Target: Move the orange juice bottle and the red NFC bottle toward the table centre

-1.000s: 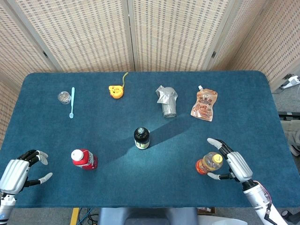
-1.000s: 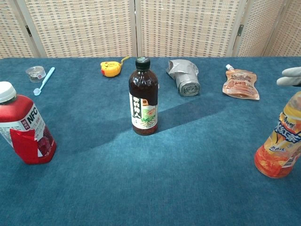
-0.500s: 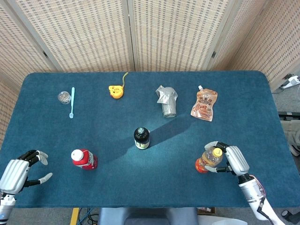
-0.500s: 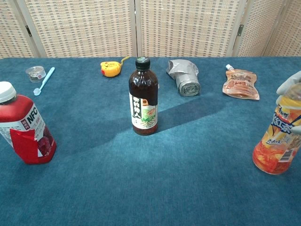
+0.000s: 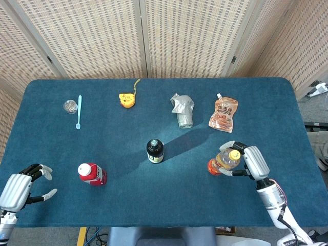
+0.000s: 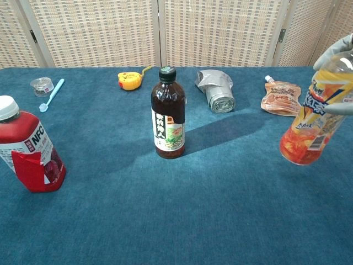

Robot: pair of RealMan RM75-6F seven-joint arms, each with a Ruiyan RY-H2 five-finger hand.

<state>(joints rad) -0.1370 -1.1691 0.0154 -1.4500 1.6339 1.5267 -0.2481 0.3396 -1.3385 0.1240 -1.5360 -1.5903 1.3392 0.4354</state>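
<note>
The blue table [image 5: 266, 102] carries everything. The orange juice bottle [image 5: 221, 162] is a clear plastic bottle with a yellow cap, orange liquid and an orange-and-yellow label; it is tilted, its cap leaning toward the right hand [image 5: 254, 162] and its base swung out to that hand's left, toward the table's middle. In the chest view the bottle [image 6: 311, 113] hangs clear of the cloth, with pale fingers [image 6: 337, 48] wrapped over its upper part. The right hand grips it near the neck, palm toward the bottle, forearm running back to the near right edge.

The red NFC bottle [image 5: 91, 173], squat with a white cap and a white "NFC" label [image 6: 36, 137], stands just to the right of the left hand [image 5: 20, 187] and apart from it. That hand rests at the near left edge, holding nothing, fingers loosely spread.

Well to the left of the right hand, a dark bottle [image 5: 155, 150] stands upright.
</note>
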